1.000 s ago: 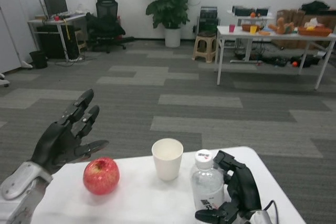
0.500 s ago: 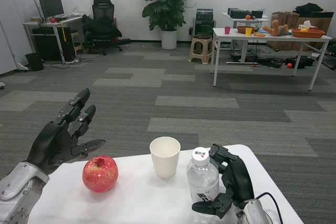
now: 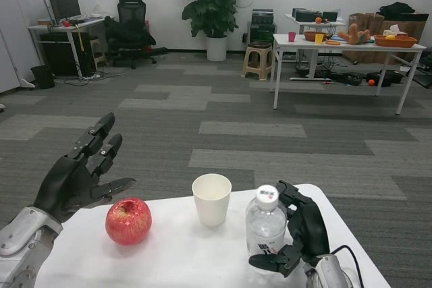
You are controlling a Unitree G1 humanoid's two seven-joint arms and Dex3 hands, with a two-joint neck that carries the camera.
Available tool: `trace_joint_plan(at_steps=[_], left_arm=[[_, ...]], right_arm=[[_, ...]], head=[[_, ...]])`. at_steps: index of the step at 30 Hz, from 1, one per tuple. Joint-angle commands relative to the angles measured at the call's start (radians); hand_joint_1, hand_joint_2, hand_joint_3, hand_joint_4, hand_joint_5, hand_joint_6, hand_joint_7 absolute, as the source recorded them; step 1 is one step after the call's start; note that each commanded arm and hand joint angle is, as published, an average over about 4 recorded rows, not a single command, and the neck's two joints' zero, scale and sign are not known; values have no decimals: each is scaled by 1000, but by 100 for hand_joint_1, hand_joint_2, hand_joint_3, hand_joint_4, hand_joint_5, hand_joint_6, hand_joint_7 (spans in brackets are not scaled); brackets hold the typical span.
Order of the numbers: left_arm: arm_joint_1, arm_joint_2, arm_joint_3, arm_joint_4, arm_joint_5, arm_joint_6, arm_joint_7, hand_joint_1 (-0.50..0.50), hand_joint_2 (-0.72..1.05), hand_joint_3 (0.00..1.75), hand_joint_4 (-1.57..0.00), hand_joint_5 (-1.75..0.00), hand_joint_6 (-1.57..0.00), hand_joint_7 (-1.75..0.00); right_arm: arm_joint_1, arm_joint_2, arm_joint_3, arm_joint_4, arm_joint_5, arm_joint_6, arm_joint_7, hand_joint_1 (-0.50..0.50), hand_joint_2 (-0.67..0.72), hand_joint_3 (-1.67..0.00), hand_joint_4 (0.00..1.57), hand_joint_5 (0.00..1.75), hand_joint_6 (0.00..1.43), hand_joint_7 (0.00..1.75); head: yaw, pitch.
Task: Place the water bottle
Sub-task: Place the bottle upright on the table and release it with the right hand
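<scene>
Water bottle (image 3: 265, 227), clear with a white cap, upright on the white table (image 3: 175, 254), gripped by the right hand (image 3: 302, 231): black fingers wrapped around the far and right side of the bottle, thumb across the near side just under the label. Bottle base hidden by the right hand, so cannot tell whether resting on the table or lifted a little. Just to the left of this hand and bottle, a white paper cup (image 3: 211, 199), upright, apart from the bottle with a narrow gap. Further left of the cup, a red apple (image 3: 128, 220) lying on the table. Left hand (image 3: 79, 177) raised over the left edge of the table, just beside and above the apple, not touching it, fingers spread apart and pointing forward, holding nothing. Far beyond both hands, a grey carpet floor, a second white table (image 3: 344, 48) with small items, a large potted plant (image 3: 214, 5), a black office chair (image 3: 131, 21).
</scene>
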Motion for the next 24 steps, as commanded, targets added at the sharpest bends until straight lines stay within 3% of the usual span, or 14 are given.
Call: trace_joint_plan(at_steps=[1,3,6,9,13,24], left_arm=[[-16,8,-3,3,-5,-3,0,-50,78,9,0,0,0,0],[-16,8,-4,4,-5,-3,0,-50,78,4,0,0,0,0],[-18,8,-9,5,-5,-3,0,-50,78,7,0,0,0,0],[-19,7,-9,5,-5,-3,0,-50,78,9,0,0,0,0],[-21,7,-13,6,-6,-3,0,-50,78,9,0,0,0,0],[-22,7,-16,7,-6,-3,0,-50,78,9,0,0,0,0]], right_arm=[[49,12,1,51,15,-24,-4,43,11,-133,60,68,39,112],[50,12,2,54,21,-24,-2,42,9,-135,51,56,29,96],[52,12,5,56,38,-24,7,38,9,-141,22,24,7,56],[52,13,10,55,62,-24,30,31,9,-143,3,0,0,31],[52,14,10,54,82,-24,63,27,9,-151,0,0,0,17],[61,6,37,-1,167,-20,180,0,3,-147,0,0,0,0]], head=[[-2,-1],[-3,-1],[-4,-3],[-9,-5],[-11,-6],[-14,-3]])
